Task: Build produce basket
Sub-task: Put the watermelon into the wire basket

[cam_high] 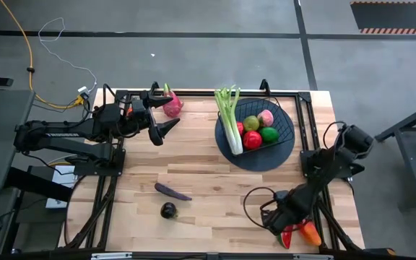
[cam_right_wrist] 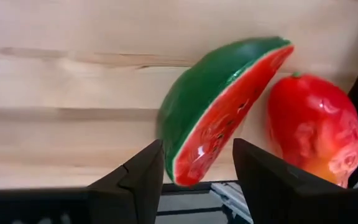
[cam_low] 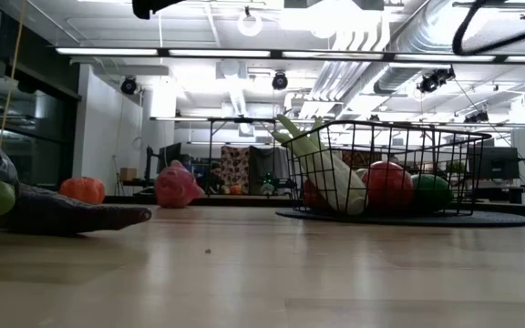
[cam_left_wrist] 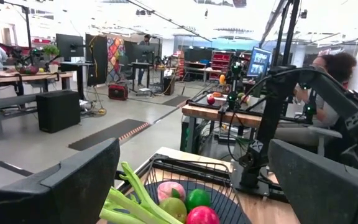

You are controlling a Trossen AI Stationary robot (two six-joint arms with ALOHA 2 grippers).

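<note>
Down at the near right corner of the table [cam_high: 215,180], the right gripper [cam_right_wrist: 197,165] hangs over the watermelon slice [cam_right_wrist: 222,109], its fingers part-way apart with the lower tip of the slice sitting between them (whether they actually pinch it, I cannot tell). The mango [cam_right_wrist: 312,127] lies just beside the slice, and both sit right at the table edge, so there's hardly any room on that side. The basket [cam_high: 284,123] stands on a dark round mat [cam_high: 255,157] near the far right edge. Inside I count one celery stalk [cam_high: 230,115], leaning over the far rim, plus five round fruits: two red [cam_high: 252,140], two green [cam_high: 269,134] and one peach-coloured [cam_high: 266,117]. The left gripper [cam_high: 163,115] hovers near the far left edge with its fingers spread wide and nothing between them, just beside the one dragon fruit [cam_high: 172,103]. The middle of the table is wide open. Toward the near edge lie one eggplant [cam_high: 172,191] and one dark round fruit [cam_high: 168,210], close together but apart from each other.
</note>
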